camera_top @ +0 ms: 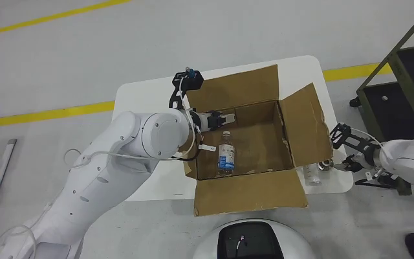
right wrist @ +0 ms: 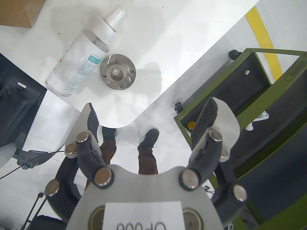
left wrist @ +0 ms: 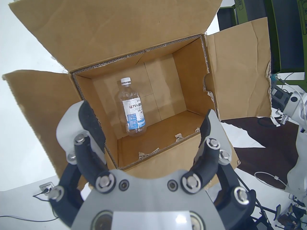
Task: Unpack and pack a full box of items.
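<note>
Lying on its side on the floor of the open cardboard box [camera_top: 249, 193] is a clear bottle [camera_top: 225, 153] with a white cap and a blue and white label. It sits toward the left half of the box, with its cap pointing at the far wall. All four flaps of the box are folded outward, and the box stands on a white table [camera_top: 145, 97].

The left claw [left wrist: 146, 107] hangs over the left wall of the box, near the far corner, above the bottle and apart from it. Its fingers [left wrist: 90, 120] are spread wide and grip nothing.

The right claw [right wrist: 151, 102] is off the right edge of the table, past its rounded near corner. It too is released, with the ribbed pads [right wrist: 203, 118] far apart and nothing between them.

Two more things lie on the bare tabletop between that claw and the right flap of the box. One is a clear spray bottle [right wrist: 79, 60], on its side with its nozzle toward the flap. The other is a round metal flange [right wrist: 117, 71] with bolt holes, lying flat and right against the spray bottle's shoulder.

A green metal cart [camera_top: 388, 90] stands on the floor to the right of the table, and a yellow line [camera_top: 52, 115] runs across the floor beyond the table.
</note>
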`<act>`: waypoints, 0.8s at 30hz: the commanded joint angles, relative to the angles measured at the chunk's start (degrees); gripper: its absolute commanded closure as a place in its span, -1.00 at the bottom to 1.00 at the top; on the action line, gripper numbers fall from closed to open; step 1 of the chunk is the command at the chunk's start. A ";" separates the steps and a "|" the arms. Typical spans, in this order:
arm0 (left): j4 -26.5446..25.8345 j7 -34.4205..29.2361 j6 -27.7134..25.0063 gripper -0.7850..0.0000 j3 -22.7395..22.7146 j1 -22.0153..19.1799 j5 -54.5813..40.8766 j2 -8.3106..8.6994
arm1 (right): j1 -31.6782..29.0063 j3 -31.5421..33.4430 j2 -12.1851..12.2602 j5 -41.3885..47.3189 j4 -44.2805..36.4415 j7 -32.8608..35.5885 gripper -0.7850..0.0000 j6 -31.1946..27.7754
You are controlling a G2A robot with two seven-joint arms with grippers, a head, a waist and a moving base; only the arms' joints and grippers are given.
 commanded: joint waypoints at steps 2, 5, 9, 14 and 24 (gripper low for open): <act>0.00 0.00 0.00 -1.00 0.00 0.00 0.00 0.00 | 0.00 0.00 0.00 -0.01 0.00 0.00 -1.00 0.00; 0.00 0.00 0.00 -1.00 0.00 0.00 0.00 0.00 | 0.00 0.00 0.00 -0.01 0.00 0.00 -1.00 0.00; 0.00 0.00 0.00 -1.00 0.00 0.00 0.00 0.00 | 0.00 0.00 0.00 -0.01 0.00 0.00 -1.00 0.00; 0.00 0.00 0.00 -1.00 0.00 0.00 0.00 0.00 | -0.65 0.22 -0.01 0.13 -0.29 -2.81 -1.00 -0.03; 0.00 0.00 0.00 -1.00 0.00 0.00 0.00 0.00 | -1.65 -0.79 0.39 -1.20 -2.72 -1.39 0.18 -0.10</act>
